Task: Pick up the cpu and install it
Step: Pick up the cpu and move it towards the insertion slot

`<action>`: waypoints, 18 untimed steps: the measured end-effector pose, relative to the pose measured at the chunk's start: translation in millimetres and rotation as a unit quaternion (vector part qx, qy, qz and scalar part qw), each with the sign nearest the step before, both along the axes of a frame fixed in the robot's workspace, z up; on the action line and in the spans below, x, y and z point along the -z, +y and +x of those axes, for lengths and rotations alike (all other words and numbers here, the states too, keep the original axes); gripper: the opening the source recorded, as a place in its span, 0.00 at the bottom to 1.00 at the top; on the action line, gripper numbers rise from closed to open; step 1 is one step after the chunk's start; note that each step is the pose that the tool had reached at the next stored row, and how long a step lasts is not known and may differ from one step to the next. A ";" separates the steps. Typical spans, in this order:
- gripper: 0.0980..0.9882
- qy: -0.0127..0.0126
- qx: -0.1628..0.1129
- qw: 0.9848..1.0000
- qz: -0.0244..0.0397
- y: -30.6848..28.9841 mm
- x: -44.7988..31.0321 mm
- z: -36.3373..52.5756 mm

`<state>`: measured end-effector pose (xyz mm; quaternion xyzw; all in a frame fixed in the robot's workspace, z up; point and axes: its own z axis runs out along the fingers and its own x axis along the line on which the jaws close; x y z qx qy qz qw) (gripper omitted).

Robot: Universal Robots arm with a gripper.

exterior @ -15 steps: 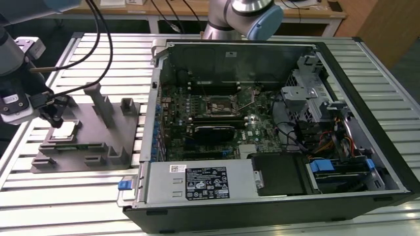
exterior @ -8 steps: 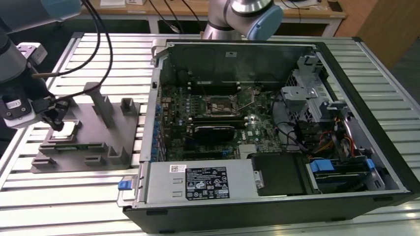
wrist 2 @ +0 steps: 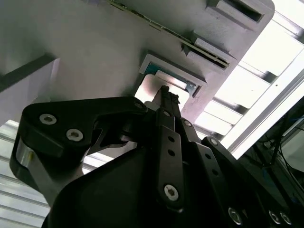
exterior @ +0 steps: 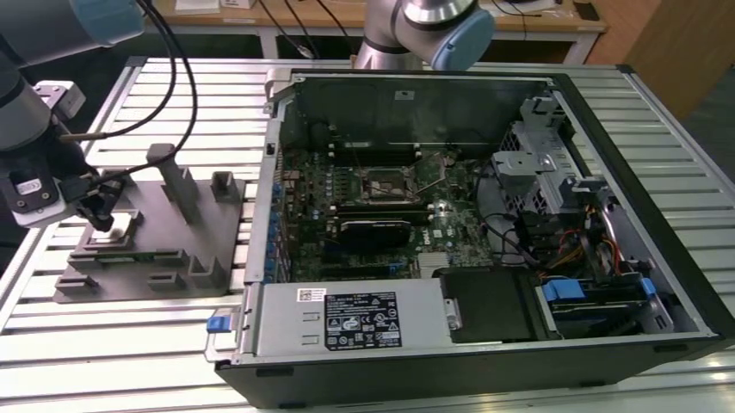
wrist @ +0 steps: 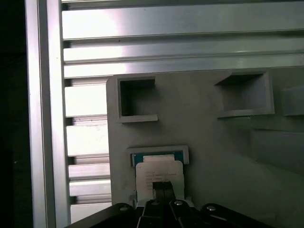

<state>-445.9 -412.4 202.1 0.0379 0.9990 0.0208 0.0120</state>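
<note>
Item: cpu (wrist: 159, 170), lying flat in a recess near the grey fixture's (wrist: 213, 142) edge. Pincer (wrist: 164, 187) hovering over it, fingers drawn together, gripping nothing. Probably light, stiff, fragile; opposite edges are looking safest.

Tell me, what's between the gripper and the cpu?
Nothing. In the first wrist view the gripper hangs right over the cpu in the grey fixture.

**A robotics lab bench**

A slatted aluminium table (exterior: 138, 361) spans the exterior view. At its centre lies an open computer case (exterior: 483, 344) with the circuit board (exterior: 379, 198) bared. At the left edge a robot arm (exterior: 29, 120) hangs over a grey plastic fixture (exterior: 172, 241). Along the top edge run a wooden desk (exterior: 552, 21) and loose cables (exterior: 299, 34).
</note>
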 end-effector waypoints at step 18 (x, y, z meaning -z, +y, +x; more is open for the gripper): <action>0.15 0.000 0.000 1.000 0.000 1.1 6.5 -1.3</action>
